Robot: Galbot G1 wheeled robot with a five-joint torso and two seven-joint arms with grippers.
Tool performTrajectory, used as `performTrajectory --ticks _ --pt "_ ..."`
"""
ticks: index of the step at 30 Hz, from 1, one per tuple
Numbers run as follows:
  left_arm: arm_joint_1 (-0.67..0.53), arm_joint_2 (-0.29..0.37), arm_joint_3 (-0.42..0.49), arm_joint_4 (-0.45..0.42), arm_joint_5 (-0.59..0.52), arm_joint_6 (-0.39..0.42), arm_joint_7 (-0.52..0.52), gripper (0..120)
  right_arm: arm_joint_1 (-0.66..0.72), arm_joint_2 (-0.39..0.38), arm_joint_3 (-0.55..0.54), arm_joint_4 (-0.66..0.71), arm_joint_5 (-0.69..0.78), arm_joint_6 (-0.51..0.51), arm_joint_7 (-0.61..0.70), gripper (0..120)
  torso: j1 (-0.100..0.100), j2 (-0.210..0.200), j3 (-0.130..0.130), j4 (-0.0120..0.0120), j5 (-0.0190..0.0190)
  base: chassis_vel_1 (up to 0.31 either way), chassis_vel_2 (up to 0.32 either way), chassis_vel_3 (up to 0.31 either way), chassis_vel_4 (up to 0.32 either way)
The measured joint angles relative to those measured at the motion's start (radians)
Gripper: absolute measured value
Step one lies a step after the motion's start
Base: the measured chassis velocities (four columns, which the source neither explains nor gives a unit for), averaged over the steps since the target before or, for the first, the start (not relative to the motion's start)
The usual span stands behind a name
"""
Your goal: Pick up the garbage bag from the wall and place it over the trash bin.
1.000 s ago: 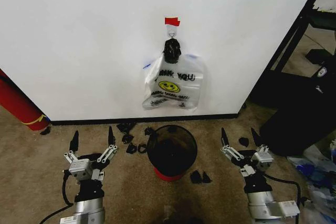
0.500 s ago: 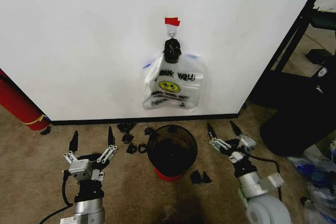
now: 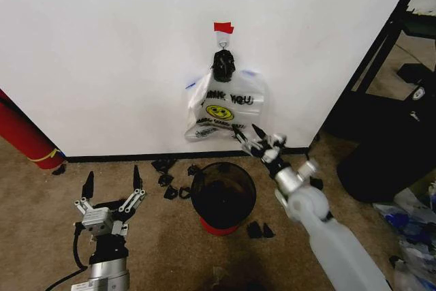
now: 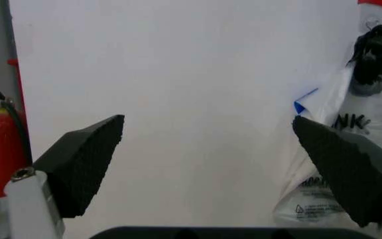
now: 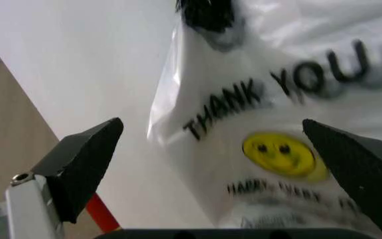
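Since a second ago the right gripper (image 3: pixel 247 133) has reached forward from beside the trash bin (image 3: pixel 223 195) to the wall (image 3: pixel 102 52); its fingers are spread apart with nothing between them, their tips just at the lower edge of the white "THANK YOU" bag (image 3: pixel 221 114); that bag hangs from a hook (image 3: pixel 222 34) under a strip of red tape (image 3: pixel 223 28), knotted black at the top; blue-printed plastic shows at its edges (image 4: pixel 305 101), though I cannot tell whether that is the garbage bag; the bin stands on the carpet below the hook, near the baseboard; the left gripper (image 3: pixel 110 185) sits low to the bin's left, a little farther left than before, fingers apart and empty; a red cylinder (image 3: pixel 24 134) leans at the wall's left.
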Motion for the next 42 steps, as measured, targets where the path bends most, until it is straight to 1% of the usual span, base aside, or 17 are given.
performTrajectory --ticks 5,6,8,11,17,33,42 --pt "-0.008 -0.004 -0.013 0.013 -0.006 0.0 -0.001 100 0.145 0.028 -0.041 -0.094 0.022 -0.019 -0.007 100 0.0 0.0 0.0 -0.0001 -0.0004 0.0 0.0 0.0 0.0" --pt "-0.008 -0.004 -0.013 0.013 -0.006 0.0 -0.001 100 0.145 0.028 -0.041 -0.094 0.022 -0.019 -0.007 100 0.0 0.0 0.0 -0.0001 -0.0004 0.0 0.0 0.0 0.0" --pt "-0.012 -0.002 -0.015 0.019 -0.009 0.0 -0.001 100 0.193 0.037 -0.058 -0.135 0.027 -0.02 -0.013 100 0.0 0.0 0.0 -0.0001 0.0002 0.0 0.0 0.0 0.0" --pt "-0.015 -0.008 -0.014 0.023 -0.011 0.0 -0.001 100 0.235 0.05 -0.063 -0.168 0.04 -0.022 -0.026 100 0.0 0.0 0.0 -0.0001 -0.0001 0.0 0.0 0.0 0.0" --pt "-0.019 -0.015 -0.012 0.034 -0.018 0.001 -0.001 100 0.262 0.084 -0.058 -0.199 0.051 -0.031 -0.04 100 0.0 0.0 0.0 -0.0001 0.0 0.0 0.0 0.0 0.0" --pt "-0.027 -0.016 -0.01 0.051 -0.021 0.001 -0.001 100 0.335 0.103 -0.066 -0.246 0.063 -0.027 -0.037 100 0.0 0.0 0.0 -0.0001 0.0 0.0 0.0 0.0 0.0" --pt "-0.027 -0.019 -0.009 0.052 -0.022 -0.001 -0.001 100 0.353 0.117 -0.073 -0.264 0.056 -0.026 -0.036 100 0.0 0.0 0.0 -0.0001 0.0 0.0 0.0 0.0 0.0"
